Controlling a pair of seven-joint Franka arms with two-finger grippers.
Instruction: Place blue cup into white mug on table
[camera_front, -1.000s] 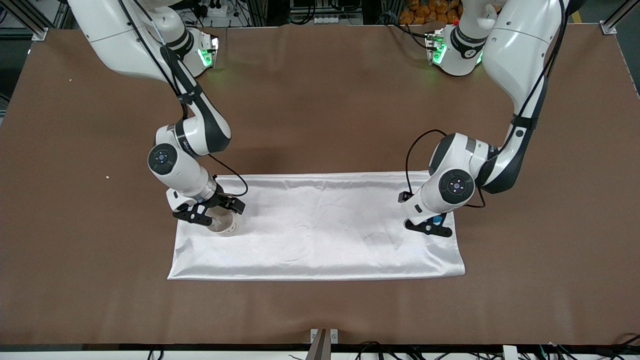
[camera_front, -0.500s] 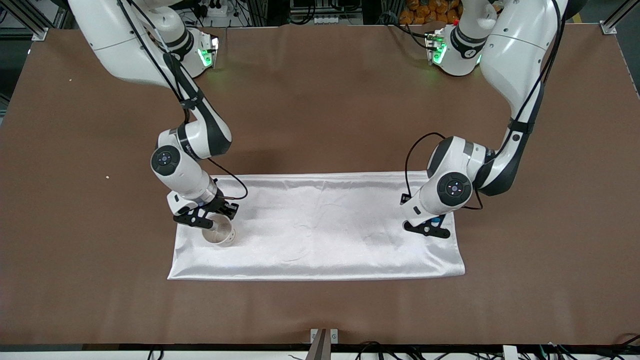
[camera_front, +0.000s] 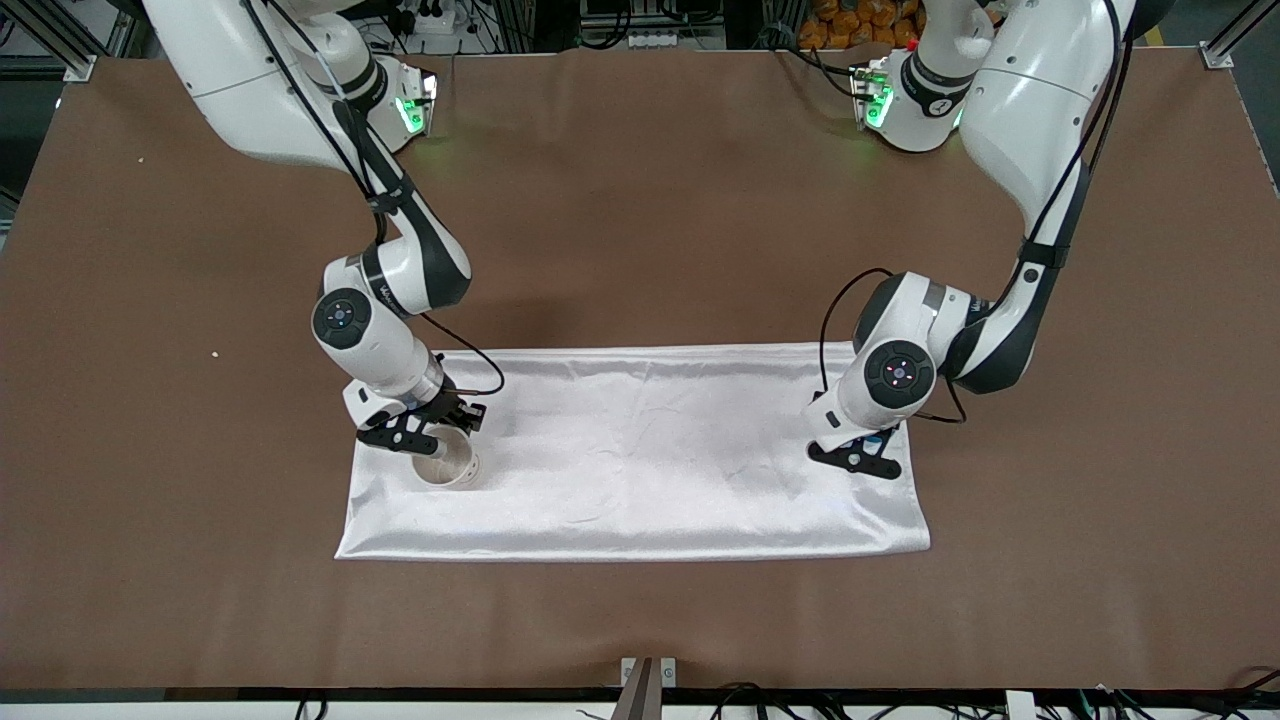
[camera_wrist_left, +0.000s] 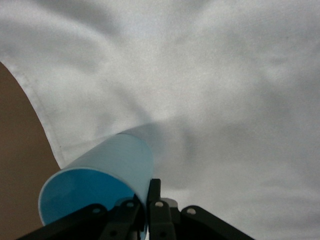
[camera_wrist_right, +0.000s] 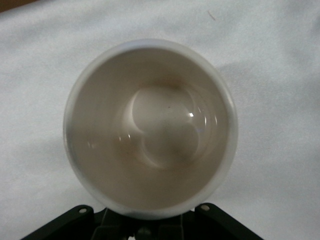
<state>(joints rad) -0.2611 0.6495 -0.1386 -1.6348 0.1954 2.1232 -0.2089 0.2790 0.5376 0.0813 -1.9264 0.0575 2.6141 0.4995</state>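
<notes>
- Two hands, both loaded: your left hand (camera_front: 866, 448) pinches the blue cup (camera_wrist_left: 100, 175); your right hand (camera_front: 425, 437) clamps the white mug (camera_front: 448, 465).
- Both sit on the white cloth (camera_front: 640, 450) at its ends, cup at three o'clock, mug at nine.
- Grasps look done; carrying and inserting remain.

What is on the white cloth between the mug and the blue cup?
Nothing. In the front view, only bare, wrinkled white cloth stretches between the white mug under the right gripper and the blue cup at the left gripper.
</notes>
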